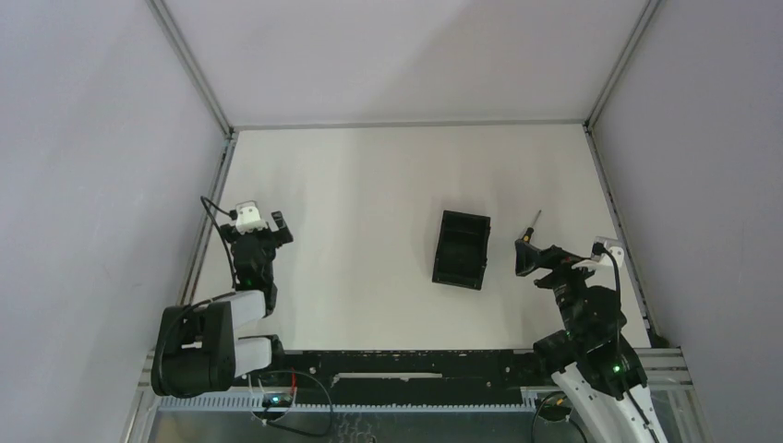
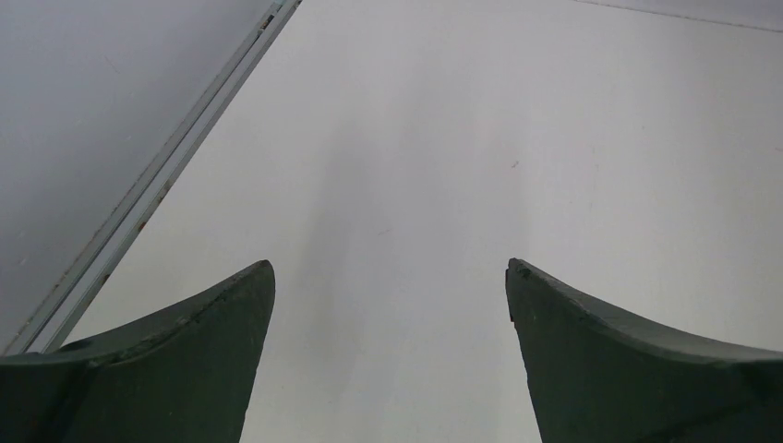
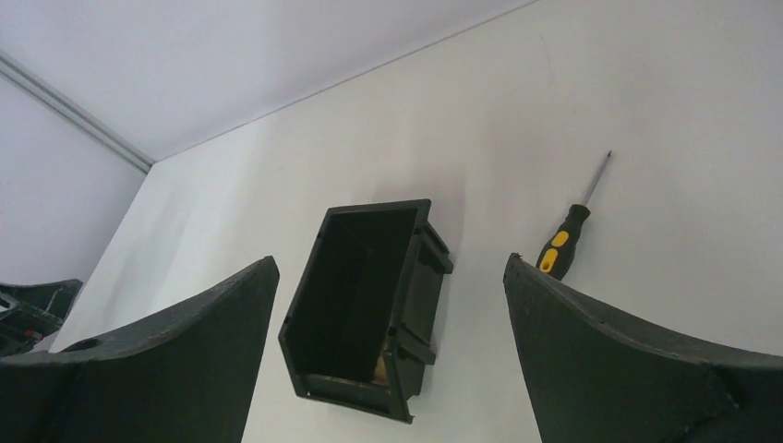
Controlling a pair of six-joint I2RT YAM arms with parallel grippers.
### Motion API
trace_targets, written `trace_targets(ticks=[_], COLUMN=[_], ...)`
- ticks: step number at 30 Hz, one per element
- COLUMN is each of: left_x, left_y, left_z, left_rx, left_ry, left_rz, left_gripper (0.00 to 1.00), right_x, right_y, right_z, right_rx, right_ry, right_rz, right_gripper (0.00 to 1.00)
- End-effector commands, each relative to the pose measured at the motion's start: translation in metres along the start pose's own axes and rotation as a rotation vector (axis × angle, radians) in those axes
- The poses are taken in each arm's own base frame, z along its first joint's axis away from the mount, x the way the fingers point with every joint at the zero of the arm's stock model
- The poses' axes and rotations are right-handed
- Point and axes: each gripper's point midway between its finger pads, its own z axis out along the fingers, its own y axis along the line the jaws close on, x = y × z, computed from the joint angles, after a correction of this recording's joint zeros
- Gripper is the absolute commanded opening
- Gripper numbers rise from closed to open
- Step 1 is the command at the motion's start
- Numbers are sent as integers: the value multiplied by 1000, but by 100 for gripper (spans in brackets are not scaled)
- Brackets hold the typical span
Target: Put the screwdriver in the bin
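- Two robot arms are sitting at the near edge of a matte white table (image 1: 369, 185). The task appears to be at its opening step, the approach, with nothing picked up yet.
- The small slim screwdriver (image 3: 574, 220), with a thin dark metal shaft and a black handle marked with yellow, is lying flat on the table. It is lying to the right of the bin and apart from it, with its tip pointing away from the arms.
- The small black rectangular plastic bin (image 3: 417, 277), straight-walled with ribbed outer sides, is resting open side up near the table's middle.
- The right gripper (image 1: 537, 257) is hovering just on the near side of the screwdriver's handle. Its two dark, curved fingers are spreading wide and holding nothing.
- The left gripper (image 2: 390, 266) is hanging over bare table at the far left, well apart from both objects. Its fingers are also spreading wide and holding nothing.
- Next, the right gripper is probably needing to shift forward, descend so its fingers straddle the handle, and close.
- The handle is looking smooth, hard and round, so it is likely to roll or slip unless it is caught squarely.
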Motion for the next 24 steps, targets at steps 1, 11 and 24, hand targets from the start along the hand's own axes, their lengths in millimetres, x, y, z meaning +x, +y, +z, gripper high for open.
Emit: trace_targets(ticks=[1,11,24], left_x=[-34,-33,-33], left_y=[-4,-4,-4], left_z=[11,11,11], left_rx=[5,4,5], left_ry=[-91,-89,-89], left_rz=[-3,-2,-2], left_gripper=[100,100,100], right_x=[-20,-95,30], right_y=[6,25,-82], right_z=[5,54,150], right_rx=[1,201,502], right_ry=[-65,17,810], right_rz=[2,-171,-28], right_gripper=[100,100,98])
